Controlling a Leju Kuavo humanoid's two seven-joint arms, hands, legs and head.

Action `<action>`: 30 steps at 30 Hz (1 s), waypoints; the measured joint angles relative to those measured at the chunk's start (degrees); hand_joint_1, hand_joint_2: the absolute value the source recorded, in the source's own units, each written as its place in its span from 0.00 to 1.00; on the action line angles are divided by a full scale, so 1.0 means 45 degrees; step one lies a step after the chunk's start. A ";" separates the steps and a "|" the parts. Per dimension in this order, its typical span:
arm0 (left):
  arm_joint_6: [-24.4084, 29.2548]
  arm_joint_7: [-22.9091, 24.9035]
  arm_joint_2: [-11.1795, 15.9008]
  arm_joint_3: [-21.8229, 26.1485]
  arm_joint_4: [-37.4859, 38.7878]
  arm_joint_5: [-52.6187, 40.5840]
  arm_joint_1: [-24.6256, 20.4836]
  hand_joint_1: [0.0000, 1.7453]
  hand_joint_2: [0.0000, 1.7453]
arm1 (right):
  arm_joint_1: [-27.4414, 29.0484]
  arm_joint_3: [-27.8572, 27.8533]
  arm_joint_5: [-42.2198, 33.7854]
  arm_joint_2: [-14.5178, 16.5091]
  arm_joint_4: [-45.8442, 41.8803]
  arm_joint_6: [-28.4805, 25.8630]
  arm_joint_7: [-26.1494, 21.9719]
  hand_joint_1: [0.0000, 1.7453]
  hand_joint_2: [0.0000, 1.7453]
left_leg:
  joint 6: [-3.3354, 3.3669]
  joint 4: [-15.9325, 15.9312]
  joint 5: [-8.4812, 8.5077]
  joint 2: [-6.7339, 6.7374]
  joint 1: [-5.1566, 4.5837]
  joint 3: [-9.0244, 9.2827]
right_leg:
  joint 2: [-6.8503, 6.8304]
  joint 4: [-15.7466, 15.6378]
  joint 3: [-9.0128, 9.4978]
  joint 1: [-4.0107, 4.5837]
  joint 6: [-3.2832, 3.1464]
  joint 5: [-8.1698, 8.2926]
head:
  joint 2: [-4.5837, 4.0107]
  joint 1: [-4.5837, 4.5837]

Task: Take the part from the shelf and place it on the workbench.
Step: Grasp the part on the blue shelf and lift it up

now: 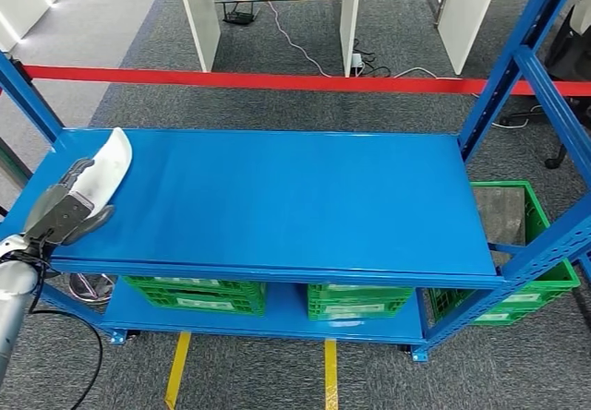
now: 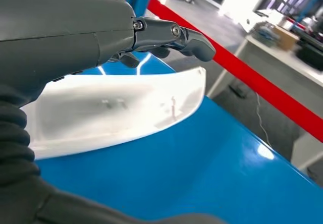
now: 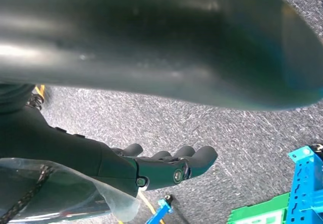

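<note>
My left hand (image 1: 66,211) is open around the white part (image 1: 108,165) on the blue shelf's (image 1: 293,198) left end, its long axis pointing away from me; right hand (image 3: 160,166) hangs empty, fingers loosely extended.

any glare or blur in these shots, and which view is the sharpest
Head view is sharpest, evenly lit, with only a soft sheen on the blue shelf top. Left wrist view has bright glare spots on the shelf and a glossy white part; the background is soft. Right wrist view is worst: a dark smeared shape blurs the top, though the right hand is fairly clear.
</note>
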 joint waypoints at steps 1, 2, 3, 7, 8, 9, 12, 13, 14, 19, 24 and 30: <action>-0.0093 0.0000 0.0056 -0.0033 -0.0068 0.0035 -0.0002 0.00 1.00 | -0.0001 -0.0007 0.0011 0.0000 0.0000 0.0004 -0.0004 0.00 0.00 | 0.0000 0.0000 0.0000 0.0000 0.0000 0.0000 | 0.0002 0.0000 0.0000 0.0000 0.0000 0.0000 | 0.0000 -0.0001; -0.0143 0.0000 0.0106 -0.0053 -0.0127 0.0055 -0.0003 0.00 1.00 | -0.0001 -0.0020 0.0022 0.0000 0.0000 0.0006 -0.0006 0.00 0.00 | 0.0000 0.0000 0.0000 0.0000 0.0000 0.0000 | 0.0003 0.0000 -0.0001 0.0000 0.0000 0.0000 | 0.0000 -0.0001; -0.0169 0.0000 0.0141 -0.0068 -0.0177 0.0062 -0.0004 0.00 1.00 | -0.0002 -0.0033 0.0033 0.0000 0.0000 0.0008 -0.0007 0.00 0.00 | 0.0000 0.0000 0.0000 0.0000 0.0000 0.0001 | 0.0002 0.0000 -0.0001 0.0000 0.0000 0.0000 | 0.0000 0.0000; -0.0351 -0.0037 0.0311 -0.0160 -0.0320 0.0061 0.0007 0.00 1.00 | -0.0015 -0.0071 0.0083 0.0000 0.0000 0.0023 -0.0018 0.00 0.00 | 0.0000 -0.0001 0.0000 0.0000 0.0001 -0.0001 | -0.0001 0.0000 0.0000 0.0001 0.0000 0.0000 | 0.0000 -0.0001; -0.0474 -0.0068 0.0399 -0.0208 -0.0364 0.0059 0.0012 0.00 1.00 | -0.0016 -0.0077 0.0101 0.0000 0.0000 0.0040 -0.0024 0.00 0.00 | 0.0000 -0.0001 0.0000 0.0000 0.0001 -0.0001 | 0.0000 0.0000 0.0000 0.0001 0.0000 0.0000 | 0.0000 -0.0002; -0.0608 -0.0101 0.0510 -0.0262 -0.0415 0.0057 0.0018 0.00 1.00 | -0.0017 -0.0082 0.0117 0.0000 0.0000 0.0064 -0.0028 0.00 0.00 | 0.0000 -0.0001 0.0000 0.0000 0.0001 -0.0001 | 0.0001 0.0000 0.0000 0.0001 0.0000 0.0000 | 0.0000 -0.0001; -0.0821 -0.0129 0.0849 -0.0404 -0.0575 -0.0037 0.0037 0.00 1.00 | -0.0020 -0.0089 0.0141 0.0000 0.0000 0.0136 -0.0027 0.00 0.00 | 0.0000 -0.0001 0.0000 0.0000 0.0001 0.0000 | 0.0001 0.0000 -0.0001 0.0001 0.0000 0.0000 | 0.0000 -0.0001; -0.0826 -0.0118 0.0928 -0.0437 -0.0615 -0.0092 0.0039 0.00 1.00 | -0.0024 -0.0090 0.0148 0.0000 0.0000 0.0144 -0.0027 0.00 0.00 | 0.0000 -0.0001 0.0000 0.0000 0.0001 0.0001 | 0.0000 0.0000 -0.0001 0.0002 0.0000 0.0000 | 0.0000 -0.0002; -0.0821 -0.0101 0.0997 -0.0473 -0.0643 -0.0150 0.0039 0.00 1.00 | -0.0030 -0.0090 0.0154 0.0000 0.0000 0.0147 -0.0027 0.00 0.00 | 0.0000 -0.0001 0.0000 0.0000 0.0001 0.0001 | -0.0001 0.0000 -0.0001 0.0001 0.0000 0.0000 | 0.0000 -0.0001; -0.0820 -0.0047 0.1321 -0.0681 -0.0710 -0.0248 0.0040 0.00 1.00 | -0.0055 -0.0095 0.0205 0.0000 0.0000 0.0148 -0.0027 0.00 0.00 | 0.0000 -0.0001 0.0000 0.0000 0.0001 0.0001 | 0.0001 0.0000 0.0000 0.0001 0.0000 0.0000 | 0.0000 0.0001; -0.1097 0.0136 0.1718 -0.0853 -0.0726 -0.0329 0.0042 0.00 1.00 | -0.0069 -0.0152 0.0240 0.0000 0.0000 0.0140 -0.0027 0.00 0.00 | 0.0000 -0.0002 0.0000 0.0000 0.0002 -0.0001 | 0.0002 0.0000 0.0000 0.0001 0.0000 0.0000 | 0.0000 0.0000; -0.1470 0.0418 0.2561 -0.0962 -0.0891 -0.0229 0.0367 0.00 1.00 | -0.0047 -0.0337 0.0349 0.0000 0.0000 0.0138 -0.0035 0.00 0.00 | -0.0001 -0.0004 0.0000 0.0002 0.0002 0.0001 | 0.0009 0.0001 -0.0003 0.0003 0.0000 -0.0002 | 0.0000 -0.0004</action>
